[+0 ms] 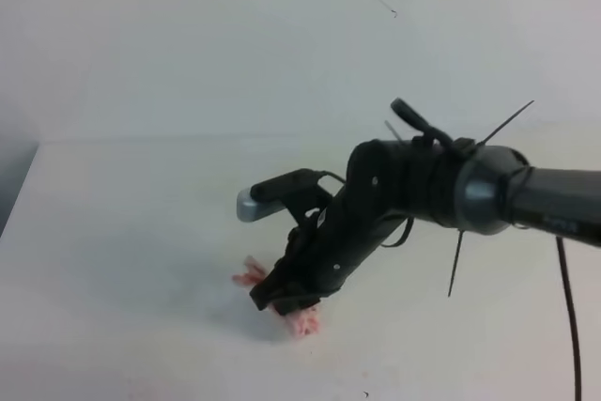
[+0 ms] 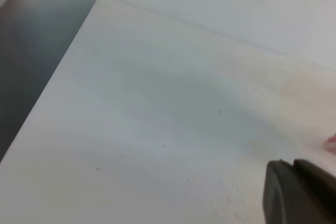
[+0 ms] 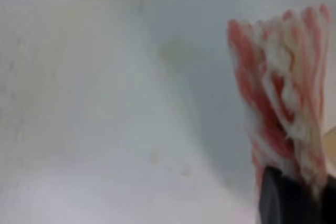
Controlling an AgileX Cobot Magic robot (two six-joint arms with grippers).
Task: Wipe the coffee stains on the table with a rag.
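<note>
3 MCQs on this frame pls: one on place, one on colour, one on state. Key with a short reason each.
1. Where does the rag lie?
A. on the table under the right gripper
B. at the table's far left corner
C. hanging off the table's edge

2. What colour is the rag?
A. plain blue
B. pink and white with red
C. dark green

3. How does the right gripper stand?
A. wide open above the rag
B. shut on the rag
C. shut on nothing, far from the rag

Key:
1 A: in the high view pink ends stick out from under the gripper on the white table.
2 B: the right wrist view shows red, pink and white fuzzy strands.
3 B: the cloth rises straight out of the dark fingers in the right wrist view.
</note>
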